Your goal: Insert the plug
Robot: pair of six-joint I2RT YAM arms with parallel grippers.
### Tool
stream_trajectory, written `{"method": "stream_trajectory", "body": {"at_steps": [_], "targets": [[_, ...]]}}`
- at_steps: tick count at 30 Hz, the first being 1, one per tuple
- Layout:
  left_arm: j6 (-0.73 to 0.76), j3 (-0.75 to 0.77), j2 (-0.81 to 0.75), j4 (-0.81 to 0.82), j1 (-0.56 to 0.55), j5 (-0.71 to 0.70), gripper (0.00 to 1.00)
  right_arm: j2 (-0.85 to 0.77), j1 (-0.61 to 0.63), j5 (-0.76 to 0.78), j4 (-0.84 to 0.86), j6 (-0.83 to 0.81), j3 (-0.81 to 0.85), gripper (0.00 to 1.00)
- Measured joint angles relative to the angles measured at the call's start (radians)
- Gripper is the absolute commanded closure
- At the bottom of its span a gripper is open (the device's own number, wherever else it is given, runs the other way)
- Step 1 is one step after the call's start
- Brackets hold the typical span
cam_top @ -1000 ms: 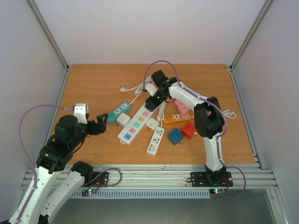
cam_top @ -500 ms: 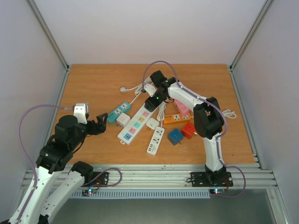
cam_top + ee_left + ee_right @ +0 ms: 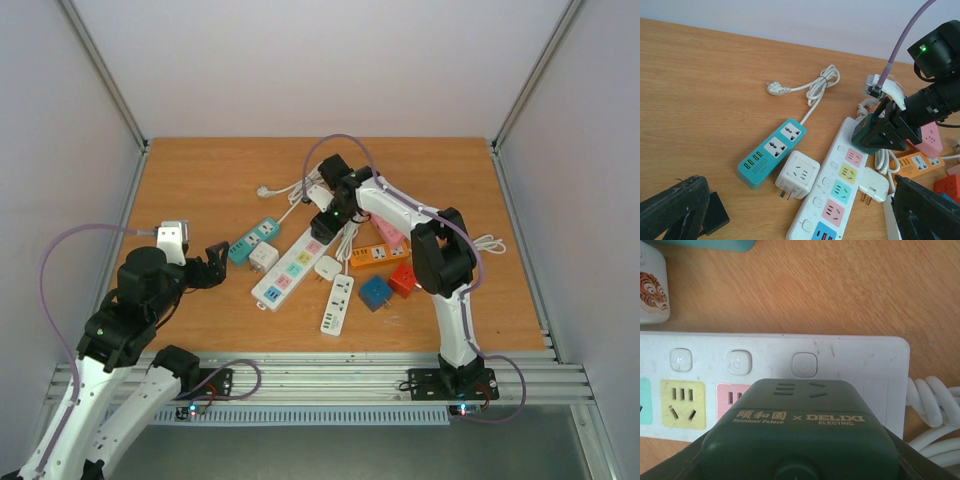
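Tracking the top view: the right gripper (image 3: 326, 214), clamped on the dark green cube-shaped adapter plug (image 3: 322, 221), has crept slightly toward 7 o'clock over the last second, onto the cord end of the long white power strip with pastel sockets (image 3: 290, 262). The left gripper (image 3: 205, 268) sits spread and empty at 9 o'clock of the pile, unmoved. Left wrist view: the plug hangs tilted just past the pink end socket (image 3: 854, 156), apparently not seated. Right wrist view: the plug body hides that socket's right half, so this looks like final alignment, which needs squaring before pressing down.
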Motion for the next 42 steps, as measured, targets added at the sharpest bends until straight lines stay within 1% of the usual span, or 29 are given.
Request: {"method": "stream_trajectory", "body": {"at_steps": [14, 19, 23, 27, 32, 36, 42], "targets": [[0.0, 0.0, 0.0, 0.0, 0.0, -0.019, 0.01, 0.037, 0.043, 0.127, 0.009, 0.051, 0.017, 0.65], [0.0, 0.0, 0.0, 0.0, 0.0, -0.024, 0.01, 0.053, 0.043, 0.127, -0.013, 0.051, 0.04, 0.64], [0.0, 0.0, 0.0, 0.0, 0.0, -0.027, 0.01, 0.074, 0.043, 0.128, -0.032, 0.048, 0.062, 0.66], [0.0, 0.0, 0.0, 0.0, 0.0, -0.03, 0.01, 0.081, 0.043, 0.14, -0.02, 0.052, 0.063, 0.66], [0.001, 0.0, 0.002, 0.0, 0.0, -0.035, 0.01, 0.043, 0.042, 0.142, 0.036, 0.06, 0.015, 0.66], [0.001, 0.0, 0.003, 0.0, 0.0, -0.035, 0.01, 0.043, 0.035, 0.137, 0.038, 0.071, 0.023, 0.66], [0.001, 0.0, 0.003, 0.0, 0.0, -0.041, 0.01, 0.102, -0.035, 0.159, 0.029, 0.093, 0.12, 0.65]]}}
